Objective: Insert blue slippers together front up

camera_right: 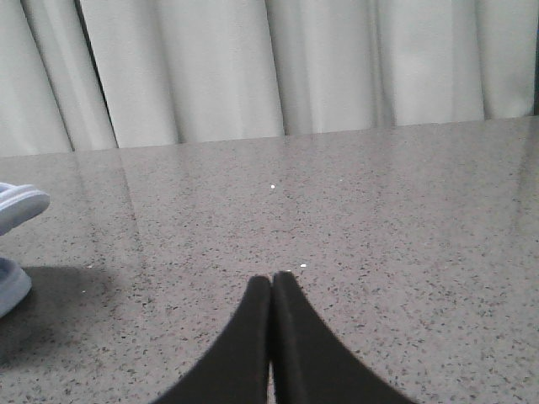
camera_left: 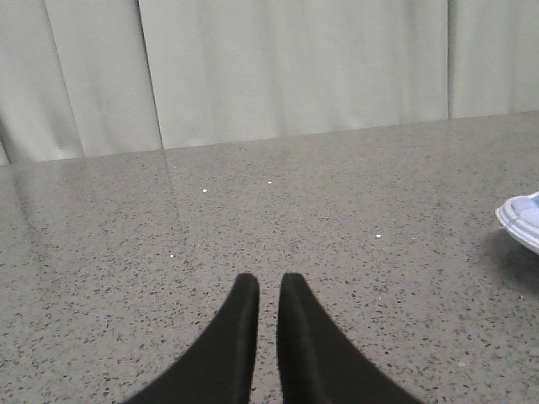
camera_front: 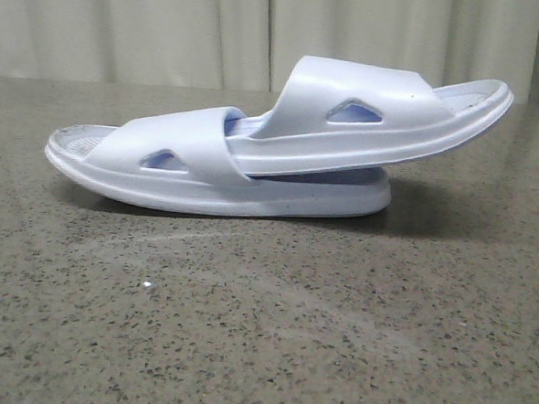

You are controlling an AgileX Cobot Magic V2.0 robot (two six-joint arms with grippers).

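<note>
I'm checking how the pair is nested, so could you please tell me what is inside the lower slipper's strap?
The upper slipper has one end pushed under the lower slipper's strap, resting tilted on its footbed. The strap hides how far that end reaches.

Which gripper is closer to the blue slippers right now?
The right gripper, apparently. The left gripper and right gripper both sit off to either side of the blue slippers, touching nothing, with only a slipper edge in each wrist view.

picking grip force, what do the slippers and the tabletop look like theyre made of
The blue slippers: apparently moulded foam or soft plastic, matte pale blue-white; one-piece seamless straps, cut-out triangles and rounded thick soles suggest it. The table: seemingly polished speckled stone or a stone-look composite, grey-brown with dark flecks and a faint sheen.
</note>
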